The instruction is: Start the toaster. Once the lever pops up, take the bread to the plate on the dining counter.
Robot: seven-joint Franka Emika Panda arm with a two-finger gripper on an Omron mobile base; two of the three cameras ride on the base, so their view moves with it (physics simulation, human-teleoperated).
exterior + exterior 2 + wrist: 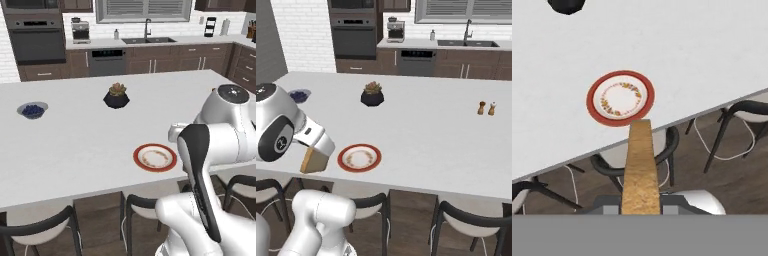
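The gripper (641,202) is clenched on the bread (640,167), which it holds on edge, above the near edge of the surface (75,140) and not yet over the plate (620,98). In the right base view the bread (314,161) hangs just beside the plate (359,158), to its left, under the white hand. The surface is the wide white dining counter, with dark chairs (466,220) along its near side. On it stand the plate with a red-orange rim, near the near edge, a dark pot with a plant (116,96) further back, a small bowl of blue berries (33,110) at the far left, and two small shakers (486,108) at the right. No writing or brand can be read anywhere.
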